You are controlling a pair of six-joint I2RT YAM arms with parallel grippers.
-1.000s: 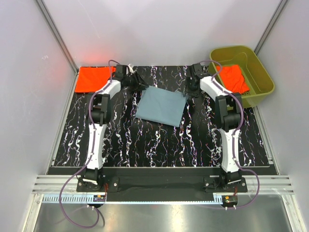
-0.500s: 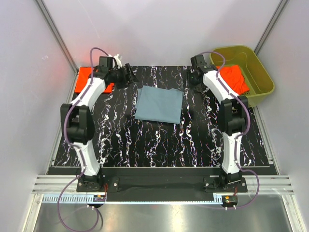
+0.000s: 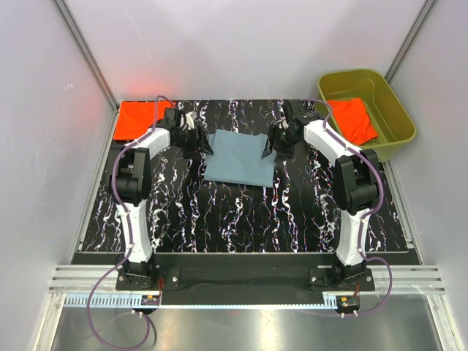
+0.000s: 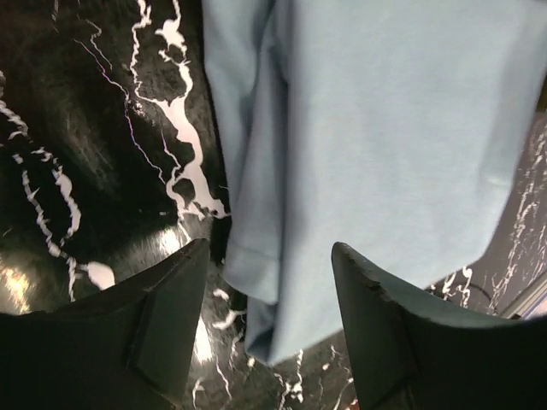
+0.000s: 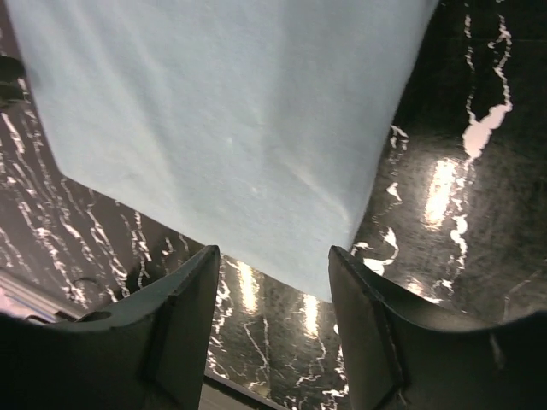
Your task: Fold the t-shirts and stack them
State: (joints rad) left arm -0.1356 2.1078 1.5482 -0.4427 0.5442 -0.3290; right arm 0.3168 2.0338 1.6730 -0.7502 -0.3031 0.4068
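1. Blue shirt [image 3: 241, 159] lies folded flat.
2. Left gripper [image 4: 269, 248], fingers apart, hangs over its far-left corner.
3. Right gripper [image 5: 273, 252], fingers apart, hangs over its far-right corner.
4. Orange shirt [image 3: 135, 118] lies beyond its left; second orange shirt [image 3: 352, 118] lies to its right, inside the tub [image 3: 400, 124].

Olive-green plastic tub [image 3: 395, 117] just off the counter's far right corner; black, white-veined counter [image 3: 241, 212], metal rail [image 3: 431, 278] along its near edge

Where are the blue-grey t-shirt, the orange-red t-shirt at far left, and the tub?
blue-grey t-shirt [image 3: 240, 159]: top external view, its middle.
far-left orange-red t-shirt [image 3: 136, 119]: top external view, its centre.
olive-green tub [image 3: 389, 110]: top external view, bare inner wall.
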